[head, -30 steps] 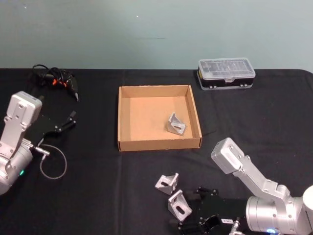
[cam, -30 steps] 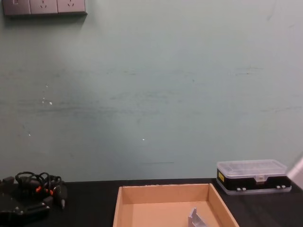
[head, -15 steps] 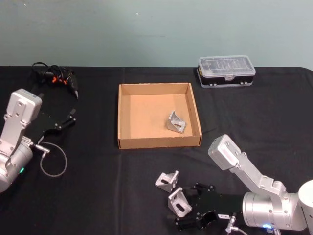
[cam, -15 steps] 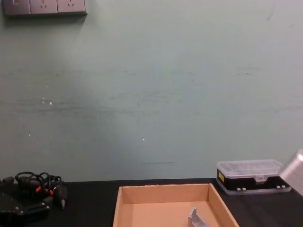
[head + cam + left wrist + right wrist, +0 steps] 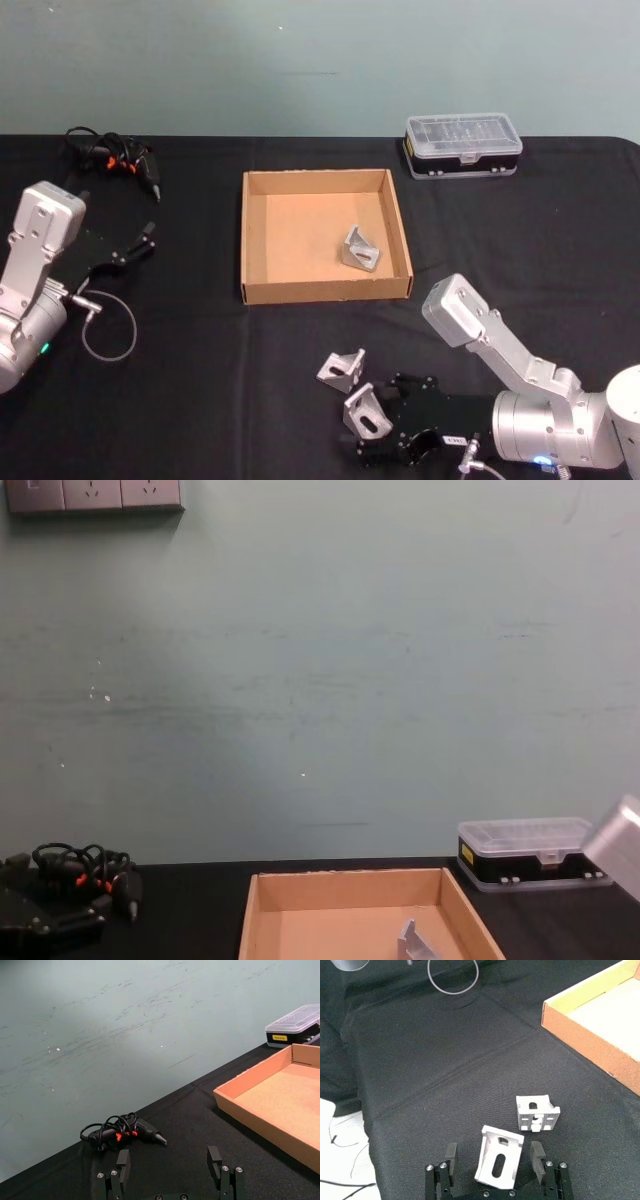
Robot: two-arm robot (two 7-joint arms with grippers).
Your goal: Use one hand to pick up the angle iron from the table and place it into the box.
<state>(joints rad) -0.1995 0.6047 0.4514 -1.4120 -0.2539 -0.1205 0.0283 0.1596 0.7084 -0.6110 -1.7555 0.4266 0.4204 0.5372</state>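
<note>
Black table (image 5: 200,400), head view: right gripper (image 5: 385,425) at lower centre, spread open around an angle iron (image 5: 367,413), not clamped. Spare iron (image 5: 342,369) just up-left of it. Third iron (image 5: 361,250) lies inside the box (image 5: 325,292), mid-frame. Left gripper (image 5: 135,248) parked at left edge. Left wrist: I see its jaws apart, holding nothing. Right wrist: fingers (image 5: 451,1155) flank the angle iron, bottom centre, apart from it. Chest: box bottom centre, third iron inside.
</note>
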